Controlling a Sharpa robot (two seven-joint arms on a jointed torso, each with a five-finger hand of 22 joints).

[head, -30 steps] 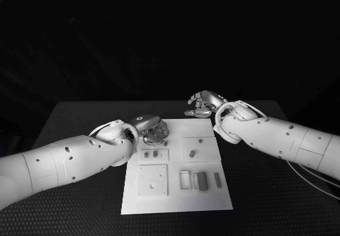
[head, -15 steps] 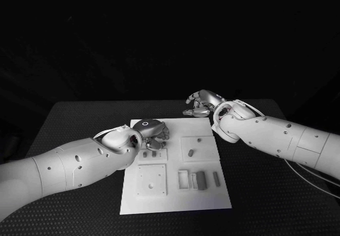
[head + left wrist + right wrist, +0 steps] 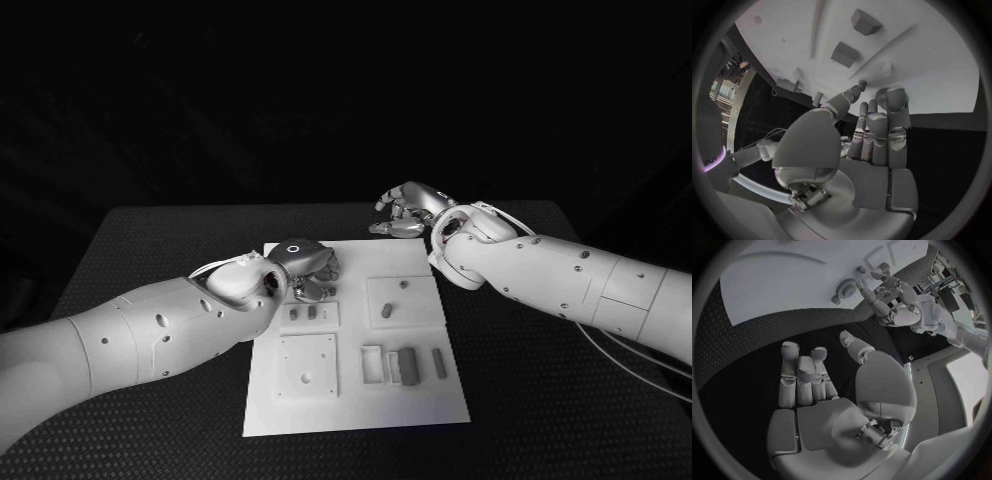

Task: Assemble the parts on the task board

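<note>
Two arms reach over the black table (image 3: 159, 240); the white board (image 3: 361, 400) lies at its centre with small grey parts (image 3: 411, 365) sitting in recesses toward 5 o'clock. The left hand (image 3: 306, 268) hovers over the board's 11 o'clock corner, fingers curled and empty; the right hand (image 3: 408, 210) waits just off the 12 o'clock edge, fingers loosely bent, holding nothing. Descending from here, the left fingertips (image 3: 862, 85) could knock the nearby pegs (image 3: 303, 313) askew.

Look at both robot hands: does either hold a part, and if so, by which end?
Neither holds anything. The left hand hangs above the task board, fingers curled and bare. The right hand is off the board's far edge, fingers apart and bare.
</note>
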